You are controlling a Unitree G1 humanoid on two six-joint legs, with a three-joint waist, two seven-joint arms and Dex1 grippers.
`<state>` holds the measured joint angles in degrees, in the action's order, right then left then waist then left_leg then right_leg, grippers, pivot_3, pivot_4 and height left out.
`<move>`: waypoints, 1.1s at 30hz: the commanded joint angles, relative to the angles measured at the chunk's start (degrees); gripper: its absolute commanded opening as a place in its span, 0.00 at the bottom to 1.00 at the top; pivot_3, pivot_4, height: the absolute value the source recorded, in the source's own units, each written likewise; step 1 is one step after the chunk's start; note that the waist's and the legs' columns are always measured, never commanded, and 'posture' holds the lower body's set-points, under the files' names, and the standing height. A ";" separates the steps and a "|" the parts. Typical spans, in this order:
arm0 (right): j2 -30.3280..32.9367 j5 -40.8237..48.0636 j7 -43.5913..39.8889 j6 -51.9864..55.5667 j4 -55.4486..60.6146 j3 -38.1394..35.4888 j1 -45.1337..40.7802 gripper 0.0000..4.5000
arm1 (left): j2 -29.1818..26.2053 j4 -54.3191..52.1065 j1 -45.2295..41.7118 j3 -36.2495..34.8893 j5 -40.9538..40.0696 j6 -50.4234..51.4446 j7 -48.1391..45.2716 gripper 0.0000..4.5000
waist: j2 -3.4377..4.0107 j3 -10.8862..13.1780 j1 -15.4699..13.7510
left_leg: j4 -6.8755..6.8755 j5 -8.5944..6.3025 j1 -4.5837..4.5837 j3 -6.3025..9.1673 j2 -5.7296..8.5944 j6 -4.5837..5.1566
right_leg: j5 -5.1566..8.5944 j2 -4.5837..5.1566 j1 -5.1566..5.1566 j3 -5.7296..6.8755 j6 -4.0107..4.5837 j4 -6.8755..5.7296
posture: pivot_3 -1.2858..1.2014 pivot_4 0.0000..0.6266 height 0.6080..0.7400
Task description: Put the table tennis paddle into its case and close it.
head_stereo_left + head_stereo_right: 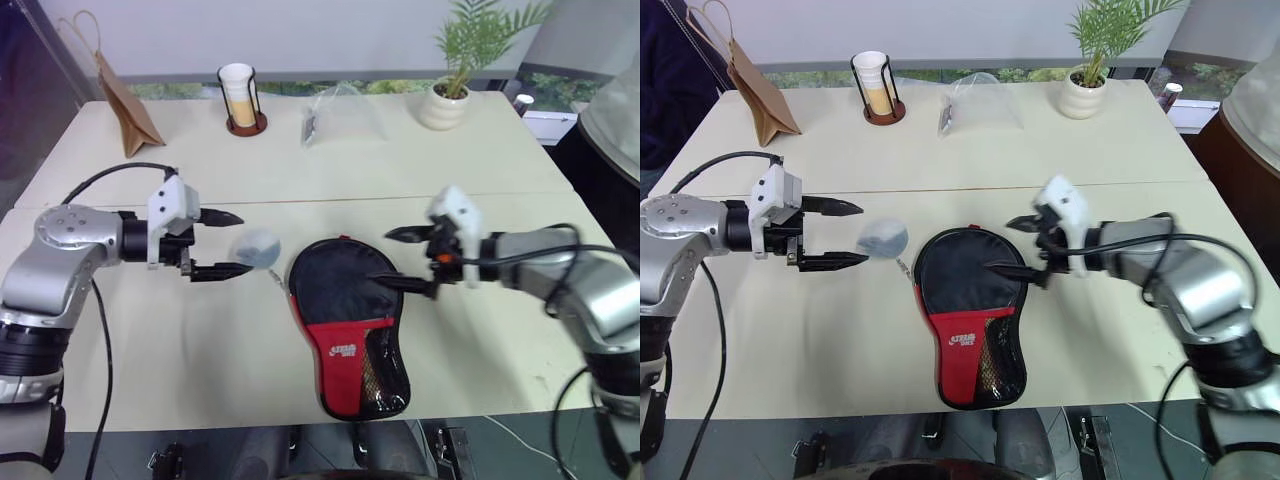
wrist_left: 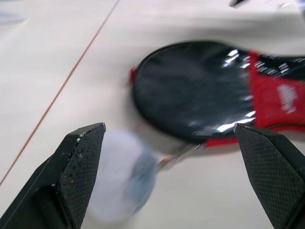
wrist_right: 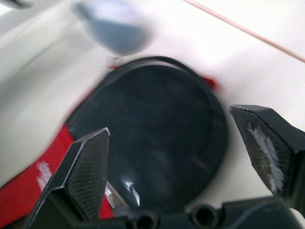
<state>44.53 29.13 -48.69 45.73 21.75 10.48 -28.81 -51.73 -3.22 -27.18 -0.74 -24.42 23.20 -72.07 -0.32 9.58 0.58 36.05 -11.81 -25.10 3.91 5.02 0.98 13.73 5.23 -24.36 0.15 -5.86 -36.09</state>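
A cream tabletop runs in two joined slabs, with a thin seam across its middle; along its far edge stand a brown paper bag near the far left corner, a cup in a black wire holder, a clear plastic bag and a potted plant toward the far right corner; a window strip with greenery lies behind. The case lies flat near the near edge, about midway along it; its long axis runs from far to near, round black head toward the seam, narrow red logo end with the mesh pocket toward the near edge; it looks closed, and the paddle cannot be made out. A small pale round tag lies just beside the head's left side. The left gripper hovers left of the tag, jaws wide and empty; the right gripper hangs over the head's right rim, jaws wide, holding nothing.
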 commanded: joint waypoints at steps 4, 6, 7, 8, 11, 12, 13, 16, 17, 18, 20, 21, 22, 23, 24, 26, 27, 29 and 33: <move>-8.15 -12.85 -0.73 -15.04 -10.18 11.19 -2.56 0.98 | -0.37 2.06 -0.18 -0.64 2.64 -3.16 0.37 1.00 | 0.00 0.00 -0.05 | 0.12 0.00 -0.13 0.00 0.12 0.00 | -0.02 0.06 -0.08 0.01 -0.01 -0.04 | 0.52 0.24 0.95; -9.64 -14.88 -1.38 -17.35 -12.97 12.60 -2.34 0.98 | 0.69 3.89 -1.02 0.24 3.61 -4.10 0.67 1.00 | 0.00 0.00 -0.09 | 0.12 0.01 -0.12 0.00 0.14 -0.01 | -0.04 0.07 -0.08 0.01 0.01 -0.06 | 0.52 0.24 0.95; -10.33 -15.59 -1.70 -18.33 -14.24 13.04 -2.06 0.98 | 1.18 4.96 -1.51 1.01 4.62 -5.13 0.68 1.00 | 0.00 0.00 -0.08 | 0.13 0.01 -0.10 0.00 0.14 -0.02 | -0.04 0.05 -0.08 0.02 0.00 -0.09 | 0.52 0.24 0.95; -10.90 -16.15 -2.04 -19.09 -15.38 13.32 -1.76 0.98 | 1.70 5.89 -1.97 1.69 5.52 -6.00 0.66 1.00 | 0.00 0.00 -0.07 | 0.12 0.02 -0.09 0.00 0.14 -0.02 | -0.04 0.04 -0.08 0.02 -0.01 -0.10 | 0.52 0.24 0.95; -11.72 -18.75 -2.75 -21.18 -18.71 14.56 -0.72 0.98 | 3.30 9.49 -3.76 3.85 8.14 -8.87 0.30 1.00 | 0.00 0.00 0.01 | 0.12 0.02 -0.06 0.00 0.14 -0.03 | -0.06 -0.01 -0.07 0.02 -0.03 -0.13 | 0.52 0.24 0.95; -11.82 -19.80 -2.98 -21.82 -19.89 15.08 -0.34 0.98 | 3.91 10.97 -4.57 4.67 9.11 -10.08 0.11 1.00 | -0.01 -0.01 0.03 | 0.12 0.03 -0.06 0.00 0.12 -0.03 | -0.06 -0.04 -0.07 0.01 -0.03 -0.15 | 0.52 0.24 0.95; -11.90 -20.68 -3.14 -22.28 -20.80 15.44 -0.04 0.98 | 4.45 12.27 -5.35 5.30 9.79 -10.97 -0.09 1.00 | -0.02 -0.02 0.04 | 0.12 0.03 -0.02 0.00 0.12 -0.03 | -0.06 -0.06 -0.06 0.02 -0.03 -0.16 | 0.52 0.24 0.95; -12.49 -22.26 -3.20 -22.98 -22.52 15.74 0.41 0.98 | 6.30 17.90 -8.30 7.29 12.76 -15.07 -0.27 1.00 | -0.02 -0.03 -0.02 | 0.10 0.03 0.13 0.00 0.11 -0.04 | -0.06 -0.15 0.05 0.02 -0.03 -0.21 | 0.52 0.24 0.95; -12.78 -22.54 -3.13 -23.09 -22.75 15.63 0.46 0.98 | 6.89 20.09 -9.33 8.07 14.15 -16.99 -0.09 1.00 | -0.03 -0.04 0.01 | 0.09 0.03 0.25 0.00 0.11 -0.04 | -0.06 -0.16 0.15 0.02 -0.03 -0.21 | 0.52 0.24 0.95; -13.08 -22.46 -3.20 -22.73 -22.71 15.47 0.51 0.98 | 7.51 22.28 -10.37 8.87 15.51 -18.95 0.03 1.00 | -0.03 -0.04 0.01 | 0.06 0.03 0.39 0.00 0.10 -0.04 | -0.06 -0.17 0.21 0.02 -0.03 -0.21 | 0.52 0.24 0.95; -13.47 -22.47 -3.34 -22.17 -22.39 15.23 0.56 0.98 | 8.63 25.80 -12.05 9.82 17.03 -21.49 -0.02 1.00 | -0.03 -0.05 0.04 | -0.04 0.01 0.81 0.00 0.08 -0.04 | -0.04 -0.11 0.56 0.02 -0.01 -0.13 | 0.52 0.24 0.95; -13.59 -22.54 -3.37 -21.95 -22.30 15.09 0.57 0.98 | 9.39 27.65 -12.99 10.23 17.70 -22.51 -0.04 1.00 | -0.03 -0.05 0.05 | -0.04 0.00 0.84 0.01 0.06 -0.04 | -0.04 -0.12 0.72 0.02 -0.01 -0.13 | 0.52 0.24 0.95; -13.74 -22.69 -3.32 -21.75 -22.20 15.05 0.55 0.98 | 10.01 29.37 -13.78 10.52 18.22 -23.40 -0.12 1.00 | -0.04 -0.05 0.05 | -0.04 0.01 0.88 0.01 0.05 -0.04 | -0.04 -0.12 0.72 0.02 -0.02 -0.13 | 0.52 0.24 0.95; -13.84 -22.86 -3.24 -21.59 -22.18 15.02 0.52 0.98 | 10.71 31.22 -14.64 10.92 18.73 -24.27 -0.31 1.00 | -0.05 -0.06 0.05 | -0.04 0.01 0.90 0.01 0.05 -0.04 | -0.04 -0.12 0.72 0.02 -0.02 -0.13 | 0.52 0.24 0.95; -13.90 -22.96 -3.19 -21.50 -22.18 14.98 0.51 0.98 | 11.38 32.90 -15.43 11.28 19.27 -25.05 -0.38 1.00 | -0.05 -0.06 0.04 | -0.03 0.01 0.90 0.01 0.05 -0.04 | -0.05 -0.12 0.73 0.02 -0.03 -0.13 | 0.52 0.24 0.95; -14.01 -23.18 -3.00 -21.32 -22.23 14.89 0.54 0.98 | 12.81 36.53 -17.15 11.99 20.49 -26.60 -0.57 1.00 | -0.09 -0.09 0.06 | -0.02 0.01 0.91 0.01 0.05 -0.04 | -0.05 -0.14 0.72 0.02 -0.03 -0.14 | 0.52 0.24 0.95; -14.07 -23.34 -2.88 -21.09 -22.21 14.83 0.62 0.98 | 13.48 38.09 -17.95 12.23 21.01 -27.29 -0.70 1.00 | -0.09 -0.09 0.04 | -0.01 0.01 0.91 0.01 0.05 -0.04 | -0.05 -0.14 0.75 0.02 -0.03 -0.15 | 0.52 0.24 0.95; -14.07 -23.61 -2.79 -20.78 -22.05 14.77 0.87 0.99 | 14.67 41.25 -19.50 12.56 21.83 -28.60 -0.96 0.94 | -0.11 -0.09 0.05 | 0.00 0.01 0.92 0.01 0.05 -0.03 | -0.05 -0.19 0.80 0.02 -0.04 -0.16 | 0.52 0.24 0.95; -13.90 -23.86 -2.65 -20.23 -21.38 14.52 1.55 1.00 | 16.81 46.97 -22.74 13.23 23.33 -30.64 -1.56 0.58 | -0.11 -0.09 0.05 | 0.00 0.01 0.93 0.01 0.05 -0.03 | -0.05 -0.19 0.81 0.03 -0.04 -0.16 | 0.52 0.24 0.95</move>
<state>30.25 8.01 -51.88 23.44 1.80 23.82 -28.90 -34.81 42.45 -48.15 12.64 -1.74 -6.06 -73.42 -0.43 9.49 0.63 36.05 -11.80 -24.17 3.93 5.07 0.95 13.67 5.04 -23.55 0.18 -5.90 -36.25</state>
